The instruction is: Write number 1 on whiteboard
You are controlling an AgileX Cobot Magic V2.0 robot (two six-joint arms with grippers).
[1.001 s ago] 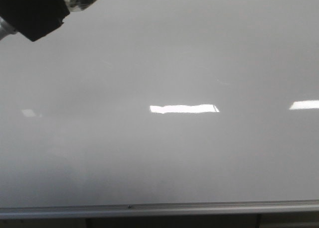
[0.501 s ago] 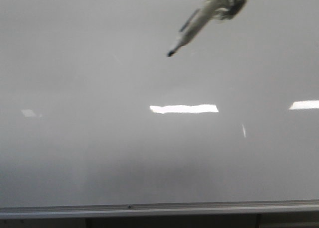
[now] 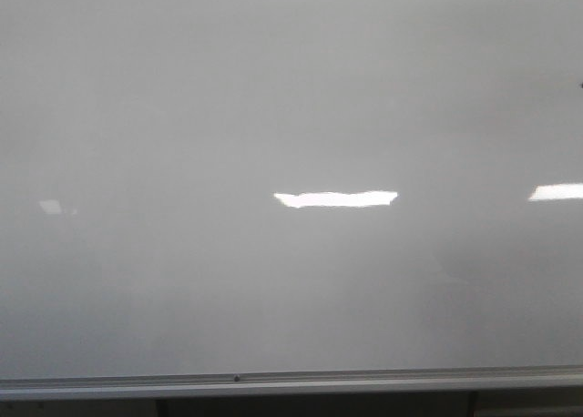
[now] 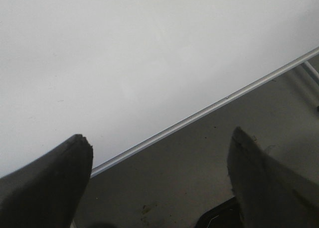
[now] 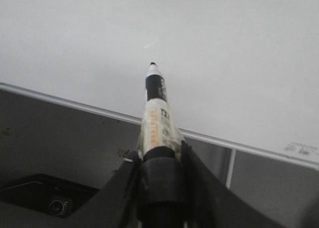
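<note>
Front view first: the large glossy pale grey-white whiteboard (image 3: 291, 116) fills nearly the whole picture, its thin silver aluminium edge rail (image 3: 291, 379) running along the near side. Two bright white glare patches (image 3: 335, 198) sit on the surface, one near the middle and one at the right border, with a fainter one far left. No arm shows here, and no black stroke can be made out on the board from this angle.

Over to the left wrist view: the left gripper (image 4: 159, 183) has its two dark fingers (image 4: 47, 188) spread wide apart, nothing between them. Beyond the fingers, the board's surface takes up the far side of the frame, the silver rail crosses diagonally, and a dark grey floor (image 4: 199, 158) lies on the near side of it.

Now the right wrist view: the right gripper (image 5: 159, 188) is pinching a marker pen with a pale printed label and a black collar (image 5: 158, 123), the black pads pressed against the barrel from both sides. The marker's small dark tip (image 5: 152, 65) points toward the board and appears over the white surface, just past the rail; whether it touches the board cannot be told. No written number 1 is visible in this view; only a faint pale streak (image 5: 149, 44) shows on the board beyond the tip.
</note>
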